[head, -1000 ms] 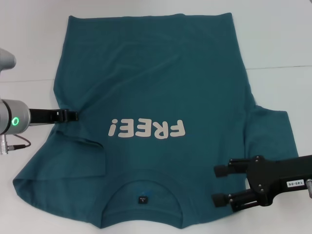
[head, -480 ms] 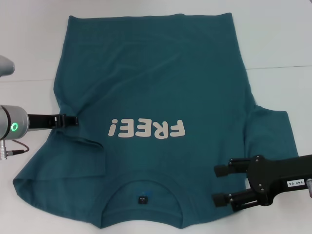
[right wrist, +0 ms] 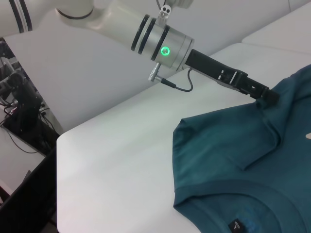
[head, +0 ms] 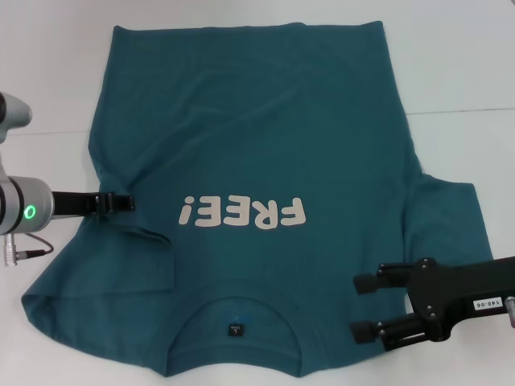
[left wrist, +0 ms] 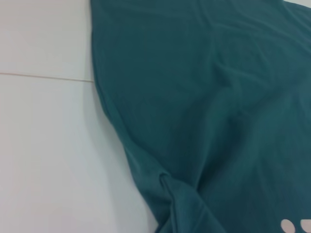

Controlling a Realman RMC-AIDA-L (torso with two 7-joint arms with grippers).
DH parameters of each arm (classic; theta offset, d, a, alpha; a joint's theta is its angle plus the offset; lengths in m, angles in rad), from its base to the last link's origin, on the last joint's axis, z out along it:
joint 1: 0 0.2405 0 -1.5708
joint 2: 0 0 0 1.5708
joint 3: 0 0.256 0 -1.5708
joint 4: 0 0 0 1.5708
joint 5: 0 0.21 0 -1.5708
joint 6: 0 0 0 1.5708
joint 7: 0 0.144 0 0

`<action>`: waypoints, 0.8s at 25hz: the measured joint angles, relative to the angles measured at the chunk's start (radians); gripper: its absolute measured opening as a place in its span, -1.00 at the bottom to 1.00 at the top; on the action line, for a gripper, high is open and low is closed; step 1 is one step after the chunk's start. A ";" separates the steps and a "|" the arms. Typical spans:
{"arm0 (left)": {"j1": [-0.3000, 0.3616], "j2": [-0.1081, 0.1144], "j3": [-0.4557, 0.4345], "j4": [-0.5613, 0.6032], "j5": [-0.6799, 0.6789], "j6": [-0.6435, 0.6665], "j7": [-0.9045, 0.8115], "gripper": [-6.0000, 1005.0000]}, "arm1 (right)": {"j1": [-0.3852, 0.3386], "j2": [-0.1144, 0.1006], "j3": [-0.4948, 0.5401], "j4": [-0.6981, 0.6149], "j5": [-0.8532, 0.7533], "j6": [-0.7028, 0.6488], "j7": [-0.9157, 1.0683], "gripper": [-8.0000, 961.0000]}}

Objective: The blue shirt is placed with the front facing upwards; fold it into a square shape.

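Lying front-up across the white worktop [head: 467, 72], the large teal-blue cotton T-shirt with white "FREE!" lettering [head: 257, 145] is spreading wide, its collar toward the near edge.
The left gripper [head: 122, 203] is pressing its closed tips into the shirt's bunched left edge, while the right gripper [head: 364, 305] is hovering with fingers spread apart, holding nothing, over the shirt's right shoulder area near the worktop's near edge.

This looks like a robotics lab: a bare white worktop [right wrist: 112, 160] with a plain white wall behind it, a robot arm [right wrist: 146, 31] showing a green indicator light, and dark cabled equipment [right wrist: 24, 107] standing beside the worktop.
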 joint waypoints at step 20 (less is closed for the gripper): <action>-0.015 -0.001 0.002 -0.002 0.003 -0.010 0.003 0.40 | 0.001 0.002 0.000 0.000 -0.004 0.004 0.000 0.91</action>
